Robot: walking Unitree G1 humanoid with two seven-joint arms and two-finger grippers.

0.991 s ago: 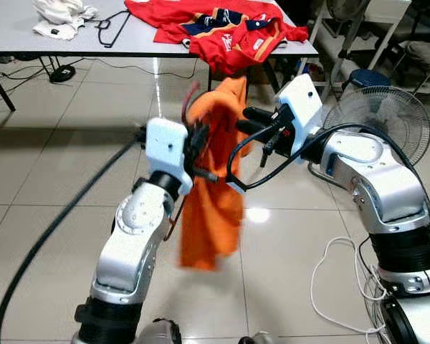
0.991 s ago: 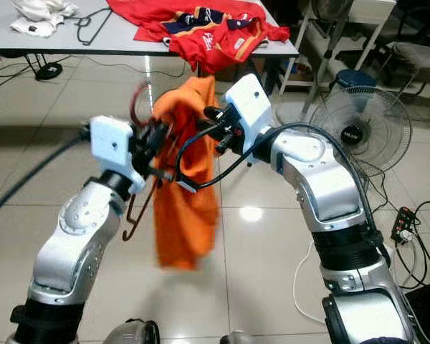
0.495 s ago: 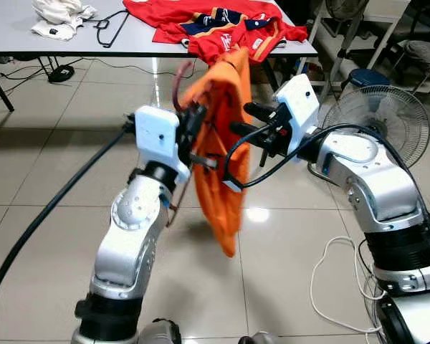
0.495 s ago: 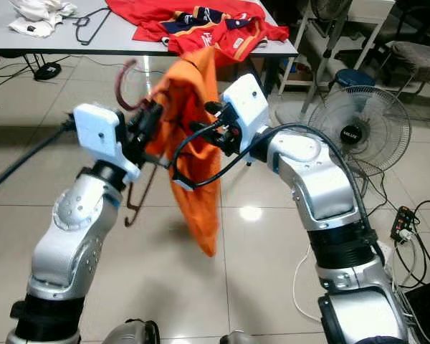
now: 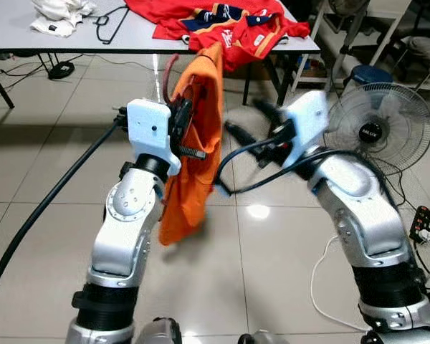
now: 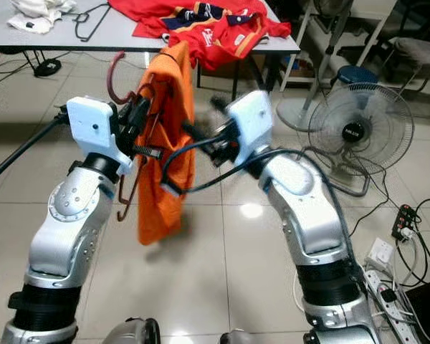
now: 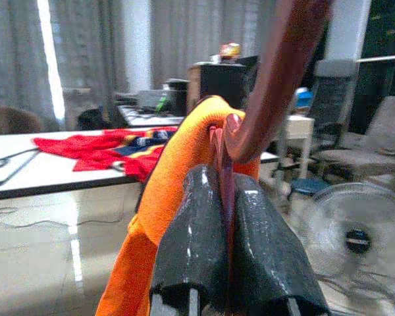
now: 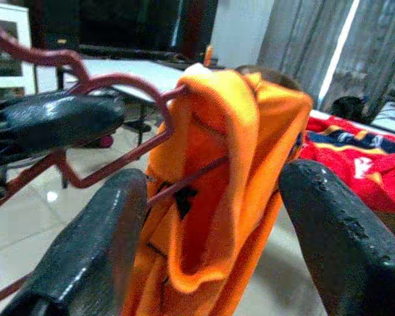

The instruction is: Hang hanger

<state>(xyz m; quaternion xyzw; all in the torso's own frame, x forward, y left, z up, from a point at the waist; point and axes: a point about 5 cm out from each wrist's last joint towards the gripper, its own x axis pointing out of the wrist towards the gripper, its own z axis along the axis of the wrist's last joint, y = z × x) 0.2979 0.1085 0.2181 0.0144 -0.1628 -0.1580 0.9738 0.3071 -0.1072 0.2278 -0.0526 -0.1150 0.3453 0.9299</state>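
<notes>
The left claw point(image 5: 183, 132) is pinched tight on the neck of a dark red hanger point(image 5: 173, 72), held up high in the head views, with an orange shirt point(image 5: 197, 143) draped over it and trailing down toward the floor point(image 5: 50, 186). Just to its right the right claw point(image 5: 247, 129) is blurred but spread open, near the shirt and gripping nothing. Far behind them a grey table point(image 5: 72, 39) carries a red jersey point(image 5: 222, 25), a black hanger point(image 5: 107, 25) and a white cloth point(image 5: 57, 14), and a fan point(image 5: 376, 129) stands to the far right. In the right eye view the hook point(image 6: 115, 75) curls up on the left of the shirt, and most of the cloth seems bunched on one arm of the hanger, so I'd worry it slides off if the hanger tips or swings. The left wrist view shows the two black fingers point(image 7: 194, 230) pressed together on the thin red wire, a narrow hold that could let the hanger twist. The right wrist view shows the open fingers point(image 8: 85, 250) either side of the hanging shirt; closing there could snag the cloth and drag it off. No rail is visible to hang it on.
</notes>
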